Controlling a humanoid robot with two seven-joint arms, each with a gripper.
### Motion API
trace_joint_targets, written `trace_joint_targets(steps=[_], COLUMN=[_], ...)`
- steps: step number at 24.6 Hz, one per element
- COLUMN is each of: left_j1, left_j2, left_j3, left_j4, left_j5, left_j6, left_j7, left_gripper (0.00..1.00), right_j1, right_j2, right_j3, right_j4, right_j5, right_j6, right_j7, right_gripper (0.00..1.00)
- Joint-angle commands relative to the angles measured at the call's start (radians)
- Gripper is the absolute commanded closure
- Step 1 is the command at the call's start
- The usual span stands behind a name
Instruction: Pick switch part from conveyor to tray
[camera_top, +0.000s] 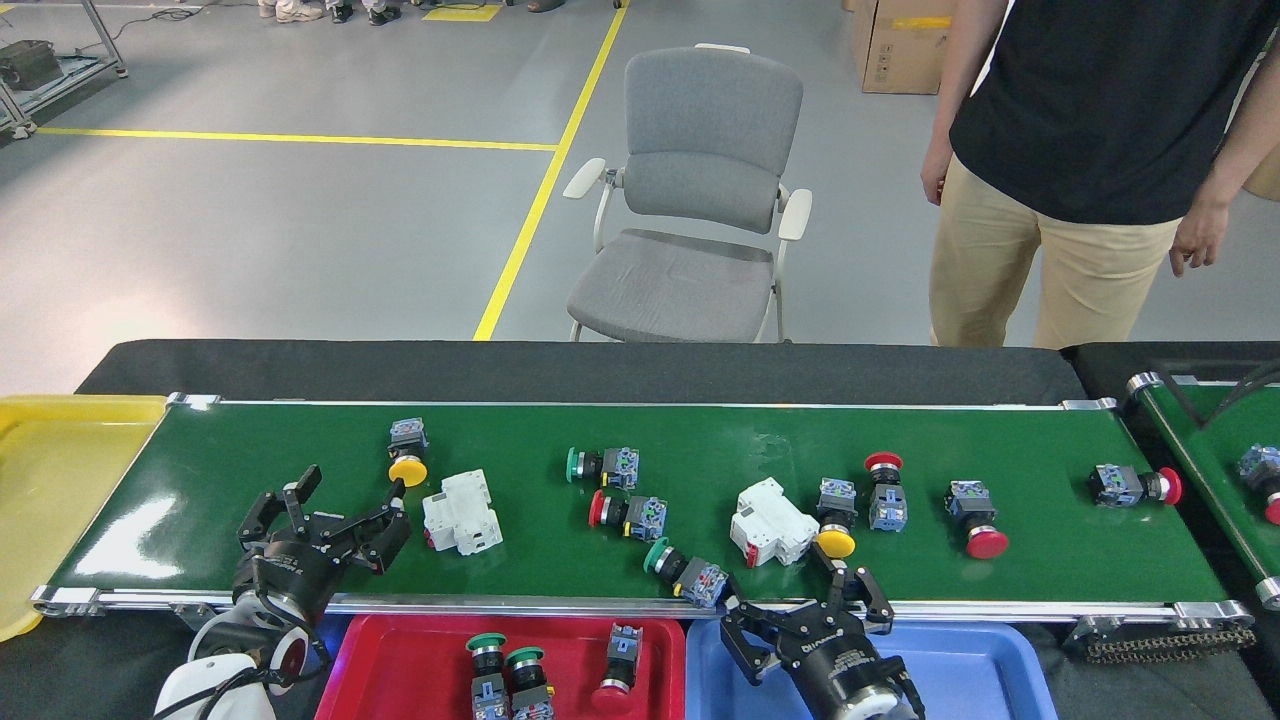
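White lettering on the right gripper (800, 615) body, too small and skewed to read. Faint print on the left gripper (325, 520) body, also illegible. Cardboard box (893, 45) at top right shows a yellow tape strip, no legible text. Switch parts: no legible markings at this size.

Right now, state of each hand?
Left hand: open, empty, above the conveyor near the yellow button switch.
Right hand: open, empty, at the conveyor's near rail.

Switch parts (627, 515) lie scattered on conveyor (250, 450).
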Motion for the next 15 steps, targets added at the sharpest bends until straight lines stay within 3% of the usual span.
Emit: trace_joint_targets(steps=[1, 4, 9, 15], left_j1=[-0.036, -0.082, -0.144, -0.216], left_j2=[0.01, 0.01, 0.012, 0.023], left_j3=[-0.01, -0.006, -0.003, -0.012], left_j4=[0.016, 0.073, 0.146, 0.254], left_j5=[0.0, 0.008, 0.009, 0.005], left_j6=[-0.008, -0.007, 0.009, 0.147], left_j7=[-0.018, -0.107, -0.119, -0.111], left_gripper=[0.0, 0.01, 0.01, 0.02], right_j1=[-0.047, -0.098, -0.17, -0.279], right_j2=[0.019, 0.051, 0.071, 0.136], right_j3=[0.015, 0.019, 0.019, 0.027], right_j4=[0.033, 0.101, 0.188, 0.312], right_j5=[0.002, 0.004, 0.001, 0.001], right_j6=[-0.003, -0.002, -0.003, -0.011], right_j7=[0.007, 0.007, 0.007, 0.007], right_gripper=[0.01, 0.01, 0.01, 0.01])
